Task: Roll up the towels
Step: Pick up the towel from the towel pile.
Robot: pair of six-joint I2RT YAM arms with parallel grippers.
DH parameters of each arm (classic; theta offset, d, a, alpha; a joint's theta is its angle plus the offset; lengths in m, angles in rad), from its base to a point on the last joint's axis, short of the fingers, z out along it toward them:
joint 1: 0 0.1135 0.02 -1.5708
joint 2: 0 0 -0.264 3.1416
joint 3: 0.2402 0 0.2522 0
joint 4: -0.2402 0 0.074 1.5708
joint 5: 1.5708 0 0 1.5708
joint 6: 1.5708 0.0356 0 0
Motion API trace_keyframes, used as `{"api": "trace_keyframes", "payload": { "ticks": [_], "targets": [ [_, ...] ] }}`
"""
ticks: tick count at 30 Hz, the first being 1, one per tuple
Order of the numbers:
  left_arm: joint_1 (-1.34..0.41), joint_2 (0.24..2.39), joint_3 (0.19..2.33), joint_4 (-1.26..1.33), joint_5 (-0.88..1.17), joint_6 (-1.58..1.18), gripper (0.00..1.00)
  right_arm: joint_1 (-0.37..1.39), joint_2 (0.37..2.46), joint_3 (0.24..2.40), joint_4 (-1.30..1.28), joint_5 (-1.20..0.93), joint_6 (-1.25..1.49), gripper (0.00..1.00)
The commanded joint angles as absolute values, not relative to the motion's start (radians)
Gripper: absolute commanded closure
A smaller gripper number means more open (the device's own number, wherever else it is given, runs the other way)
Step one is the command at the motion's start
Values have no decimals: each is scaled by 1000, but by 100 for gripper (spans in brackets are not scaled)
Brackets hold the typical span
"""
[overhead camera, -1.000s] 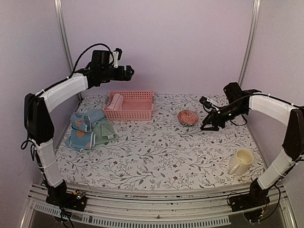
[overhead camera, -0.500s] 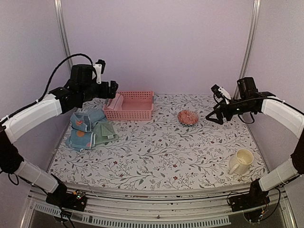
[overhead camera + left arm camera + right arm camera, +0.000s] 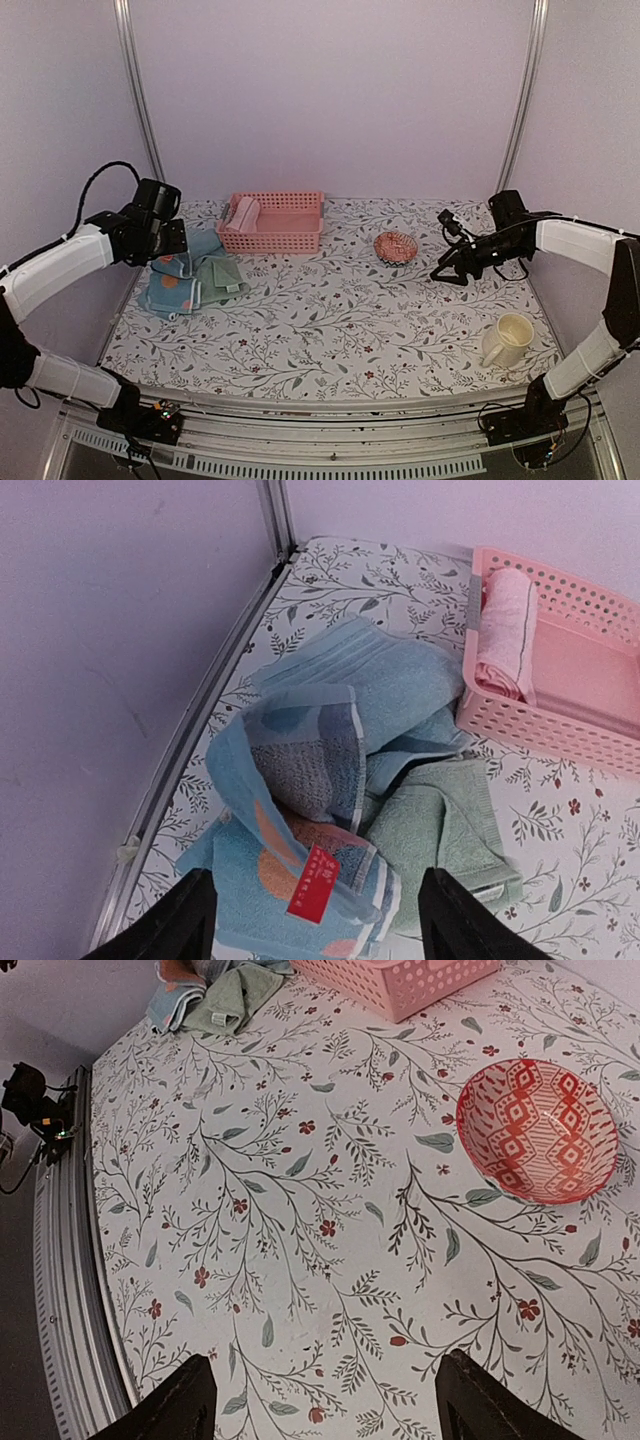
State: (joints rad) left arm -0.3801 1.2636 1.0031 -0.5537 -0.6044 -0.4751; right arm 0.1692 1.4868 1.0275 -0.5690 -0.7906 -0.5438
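A heap of towels lies at the table's left edge: a blue one with pale spots and a red tag (image 3: 300, 865), a plain light blue one (image 3: 375, 675) and a sage green one (image 3: 445, 830). A rolled pink towel (image 3: 503, 630) sits in the left end of the pink basket (image 3: 590, 670). My left gripper (image 3: 318, 928) hangs open just above the heap (image 3: 185, 278), holding nothing. My right gripper (image 3: 330, 1405) is open over bare tablecloth at the right, near the red bowl (image 3: 537, 1130).
The pink basket (image 3: 285, 222) stands at the back, left of centre. The red patterned bowl (image 3: 396, 247) sits mid-right, close to my right gripper (image 3: 443, 272). A cream mug (image 3: 507, 342) stands at the front right. The side wall and a metal rail (image 3: 205, 695) run beside the towels.
My left arm came down from above the basket to the towel heap at the left. The right arm rose slightly, then dropped back beside the bowl, its jaws wider than before.
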Motion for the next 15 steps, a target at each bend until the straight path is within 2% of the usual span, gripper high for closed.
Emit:
{"api": "trace_keyframes", "payload": {
  "ticks": [1, 10, 15],
  "targets": [
    [-331, 1270, 988, -593, -558, -577, 30, 170, 1516, 1047, -616, -861, -606, 23],
    [-243, 1401, 1023, -579, -515, -617, 33, 172, 1522, 1046, -616, -844, -611, 23],
    [-220, 1453, 1043, -573, -520, -608, 40, 172, 1538, 1046, -625, -848, -619, 24]
  ]
}}
